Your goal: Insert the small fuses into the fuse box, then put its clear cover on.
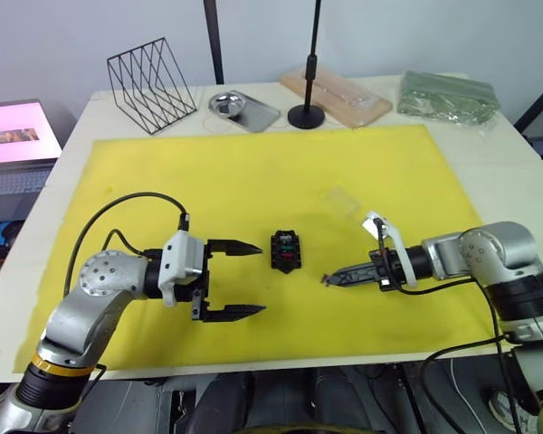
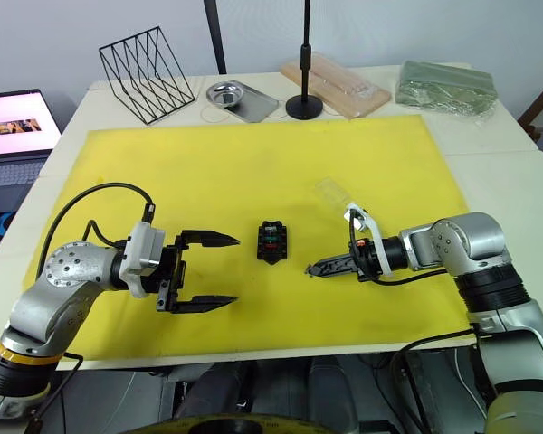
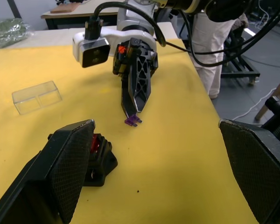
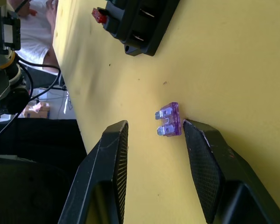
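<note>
We see the fuse box [image 1: 286, 250] near the middle of the mat [image 1: 253, 172], with the left gripper [image 1: 250, 278] to its left and the right gripper [image 1: 330, 279] to its right, a small fuse [image 4: 169, 120] lying on the mat between that gripper's fingertips. The clear cover [image 1: 344, 201] lies behind and to the right of the fuse box. Behind the mat, on the table [image 1: 489, 158], stand from left to right a wire rack [image 1: 149, 83], a metal tray [image 1: 242, 109], a stand base [image 1: 306, 116], a wooden board in packaging [image 1: 337, 95] and a bag [image 1: 448, 98].

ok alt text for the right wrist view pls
The right gripper is open around a purple fuse lying flat on the yellow mat, one finger touching it. The black fuse box lies beyond.
</note>
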Controlling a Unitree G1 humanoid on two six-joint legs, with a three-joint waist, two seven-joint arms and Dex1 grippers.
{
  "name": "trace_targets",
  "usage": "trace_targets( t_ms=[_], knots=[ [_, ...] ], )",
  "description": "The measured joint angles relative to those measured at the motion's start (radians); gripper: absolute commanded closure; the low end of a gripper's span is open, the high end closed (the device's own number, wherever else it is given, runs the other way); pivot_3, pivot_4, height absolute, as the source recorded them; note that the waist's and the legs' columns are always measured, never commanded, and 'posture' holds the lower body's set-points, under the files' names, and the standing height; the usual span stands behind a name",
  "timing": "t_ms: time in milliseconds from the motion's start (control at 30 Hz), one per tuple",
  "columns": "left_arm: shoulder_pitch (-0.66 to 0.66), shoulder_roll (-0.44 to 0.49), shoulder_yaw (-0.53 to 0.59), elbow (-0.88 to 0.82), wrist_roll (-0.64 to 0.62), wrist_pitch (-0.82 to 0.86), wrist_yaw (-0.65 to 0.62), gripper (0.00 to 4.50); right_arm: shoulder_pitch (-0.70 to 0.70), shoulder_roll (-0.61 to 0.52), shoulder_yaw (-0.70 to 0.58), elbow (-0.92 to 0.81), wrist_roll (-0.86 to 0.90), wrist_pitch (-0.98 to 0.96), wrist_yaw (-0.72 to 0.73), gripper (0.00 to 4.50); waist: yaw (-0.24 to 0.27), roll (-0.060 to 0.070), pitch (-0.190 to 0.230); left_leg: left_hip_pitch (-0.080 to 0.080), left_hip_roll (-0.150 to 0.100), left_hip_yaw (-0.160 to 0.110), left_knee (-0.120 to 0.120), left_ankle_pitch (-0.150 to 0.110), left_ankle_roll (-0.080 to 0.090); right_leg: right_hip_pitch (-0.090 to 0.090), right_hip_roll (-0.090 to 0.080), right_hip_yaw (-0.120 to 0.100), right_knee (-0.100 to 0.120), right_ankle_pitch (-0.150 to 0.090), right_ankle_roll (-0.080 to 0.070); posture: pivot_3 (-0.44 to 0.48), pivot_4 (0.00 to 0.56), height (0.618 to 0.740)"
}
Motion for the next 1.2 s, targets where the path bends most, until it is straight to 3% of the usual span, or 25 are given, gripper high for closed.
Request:
trace_targets(
  t_ms=[467, 567, 700, 1200],
  knots=[
    [0.001, 0.004, -0.002, 0.001, 0.031, -0.028, -0.012, 0.00, 0.015, 0.039, -0.051, 0.007, -0.007, 0.032, -0.009, 2.55, -0.002, 0.000, 0.000, 0.000, 0.000, 0.000, 0.000, 0.000, 0.000, 0.000, 0.000, 0.000, 0.000, 0.000, 0.000, 0.000, 0.150, 0.740],
    [0.001, 0.003, -0.002, 0.001, 0.032, -0.028, -0.012, 0.00, 0.023, 0.048, -0.065, 0.008, -0.011, 0.036, -0.015, 3.07, -0.002, 0.000, 0.000, 0.000, 0.000, 0.000, 0.000, 0.000, 0.000, 0.000, 0.000, 0.000, 0.000, 0.000, 0.000, 0.000, 0.150, 0.740],
    [0.000, 0.003, -0.002, 0.006, 0.037, -0.032, -0.015, 0.00, 0.040, 0.048, -0.064, 0.004, -0.023, 0.015, -0.015, 4.38, -0.001, 0.000, 0.000, 0.000, 0.000, 0.000, 0.000, 0.000, 0.000, 0.000, 0.000, 0.000, 0.000, 0.000, 0.000, 0.000, 0.150, 0.740],
    [0.004, 0.001, 0.000, 0.020, 0.041, -0.048, -0.020, 0.00, 0.043, 0.047, -0.088, -0.036, -0.027, 0.032, -0.022, 4.46, 0.000, -0.002, -0.001, 0.000, 0.000, 0.000, 0.001, 0.000, 0.000, 0.001, 0.000, 0.000, 0.000, 0.001, 0.000, 0.000, 0.150, 0.740]
  ],
)
